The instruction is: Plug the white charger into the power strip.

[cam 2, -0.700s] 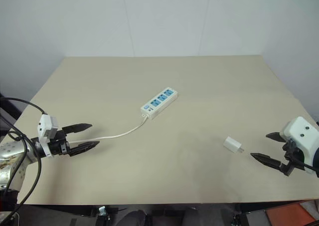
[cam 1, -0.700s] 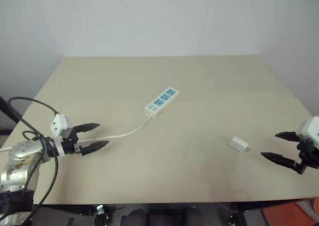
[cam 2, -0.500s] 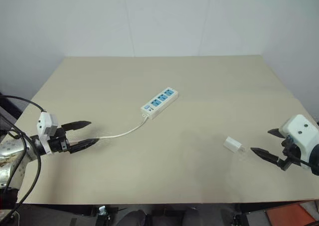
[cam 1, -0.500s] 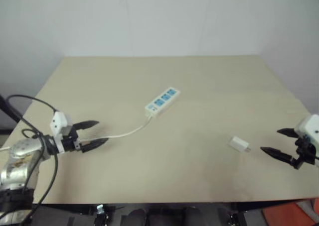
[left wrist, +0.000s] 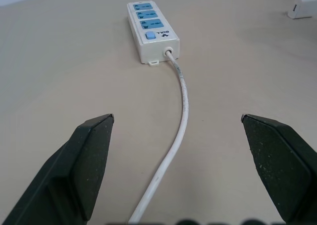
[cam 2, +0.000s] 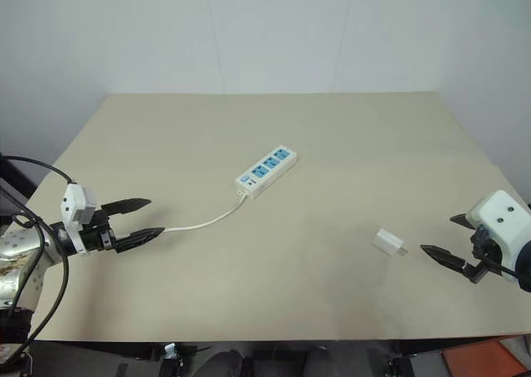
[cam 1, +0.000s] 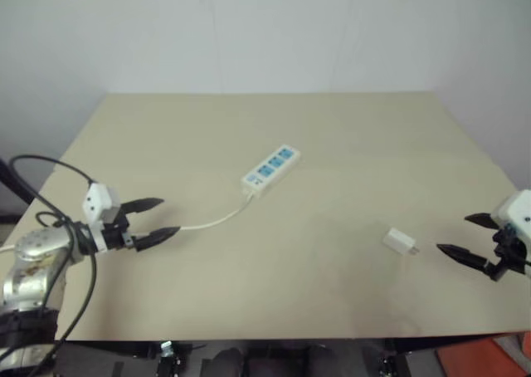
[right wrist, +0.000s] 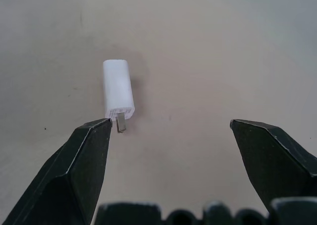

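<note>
The white charger [cam 1: 400, 242] lies on its side on the beige table [cam 1: 348, 144], right of centre, its prongs [right wrist: 120, 124] toward my right gripper [cam 1: 466, 239]. That gripper is open a short way to the charger's right, and one fingertip [right wrist: 101, 126] sits close beside the prongs in the right wrist view. The power strip [cam 1: 270, 169] lies diagonally near the table's middle, blue sockets up, with its thin white cord [cam 1: 217, 220] curving toward my left gripper [cam 1: 162, 217]. The left gripper is open at the table's left edge, with the cord [left wrist: 181, 111] running between its spread fingers and nothing held.
A white wall backs the far edge of the table. The front table edge [cam 1: 282, 339] runs just below both grippers. An orange-red object [cam 1: 485, 356] sits low at the right, below the table.
My right gripper has drawn slightly to the right, and the left gripper has shifted a little toward the left edge. Charger and power strip lie as before.
</note>
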Action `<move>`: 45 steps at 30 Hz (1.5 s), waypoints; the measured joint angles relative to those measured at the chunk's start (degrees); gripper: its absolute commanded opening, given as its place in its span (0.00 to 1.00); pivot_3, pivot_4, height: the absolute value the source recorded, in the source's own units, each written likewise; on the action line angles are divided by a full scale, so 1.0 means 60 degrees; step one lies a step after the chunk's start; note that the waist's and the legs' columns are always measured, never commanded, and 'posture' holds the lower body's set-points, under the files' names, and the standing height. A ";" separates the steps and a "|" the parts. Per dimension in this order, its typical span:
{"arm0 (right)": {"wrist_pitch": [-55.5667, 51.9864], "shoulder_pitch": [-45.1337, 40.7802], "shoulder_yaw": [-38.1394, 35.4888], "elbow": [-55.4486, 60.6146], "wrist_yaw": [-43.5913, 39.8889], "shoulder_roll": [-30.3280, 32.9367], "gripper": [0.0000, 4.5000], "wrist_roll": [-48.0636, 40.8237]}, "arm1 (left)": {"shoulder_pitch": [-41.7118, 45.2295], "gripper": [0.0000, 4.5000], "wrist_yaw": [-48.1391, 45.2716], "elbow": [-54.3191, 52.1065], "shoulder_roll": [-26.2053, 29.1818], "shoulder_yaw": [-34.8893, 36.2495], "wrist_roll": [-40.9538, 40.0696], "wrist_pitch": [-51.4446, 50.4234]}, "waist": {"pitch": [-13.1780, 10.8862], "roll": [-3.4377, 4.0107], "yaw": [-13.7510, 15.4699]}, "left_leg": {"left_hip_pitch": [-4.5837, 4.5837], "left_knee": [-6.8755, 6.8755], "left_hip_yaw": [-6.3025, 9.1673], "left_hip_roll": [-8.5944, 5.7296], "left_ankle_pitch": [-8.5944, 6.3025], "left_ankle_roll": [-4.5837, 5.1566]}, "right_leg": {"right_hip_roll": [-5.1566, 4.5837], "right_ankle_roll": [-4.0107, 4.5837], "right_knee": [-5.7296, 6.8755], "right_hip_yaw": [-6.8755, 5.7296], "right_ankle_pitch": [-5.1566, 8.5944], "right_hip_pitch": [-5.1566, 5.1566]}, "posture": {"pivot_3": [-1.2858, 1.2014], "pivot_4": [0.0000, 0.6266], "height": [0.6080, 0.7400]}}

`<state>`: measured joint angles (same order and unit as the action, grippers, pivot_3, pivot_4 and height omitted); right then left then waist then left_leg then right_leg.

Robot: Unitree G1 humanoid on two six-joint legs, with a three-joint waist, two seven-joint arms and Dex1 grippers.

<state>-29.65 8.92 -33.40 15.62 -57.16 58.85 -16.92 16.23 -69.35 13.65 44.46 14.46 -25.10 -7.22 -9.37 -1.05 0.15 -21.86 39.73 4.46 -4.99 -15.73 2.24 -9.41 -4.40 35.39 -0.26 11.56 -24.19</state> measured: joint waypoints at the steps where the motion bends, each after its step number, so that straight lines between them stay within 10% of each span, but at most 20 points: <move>1: 0.0000 -0.0053 0.0095 0.0005 0.0010 0.0000 1.00 -0.0003 | 0.0161 1.00 0.0116 0.0124 -0.0097 -0.0043 0.0096 0.0141 | 0.0000 0.0000 0.0006 | 0.0001 0.0001 0.0000 0.0000 0.0000 0.0000 | 0.0000 0.0001 0.0000 -0.0001 -0.0001 0.0003 | 0.52 0.24 1.00; 23: -0.1765 -0.4458 0.4868 0.2830 0.3460 -0.2364 1.00 0.0454 | 0.5551 1.00 0.2927 0.8627 -0.5026 -0.1048 0.2300 0.4700 | -0.0030 -0.0059 0.0108 | -0.0083 0.0035 0.0012 -0.0031 0.0040 -0.0062 | -0.0008 -0.0019 -0.0049 -0.0039 -0.0030 -0.0024 | 0.52 0.24 1.00; 45: -0.2390 -0.4408 0.5185 0.3135 0.4351 -0.2704 1.00 0.0714 | 0.6199 1.00 0.5266 0.9600 -0.6408 -0.1269 0.3409 0.5109 | -0.0030 -0.0060 0.0086 | -0.0078 0.0049 0.0011 -0.0044 0.0040 -0.0059 | -0.0005 -0.0028 -0.0044 -0.0041 -0.0041 -0.0017 | 0.52 0.24 1.00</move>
<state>-43.99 -17.53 -2.29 34.43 -31.06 42.62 -12.64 53.43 -37.76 71.24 6.01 6.84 -4.65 23.43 -9.55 -1.41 0.66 -22.33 40.03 4.53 -5.25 -15.50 1.88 -9.44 -4.57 35.13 -0.50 11.31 -24.30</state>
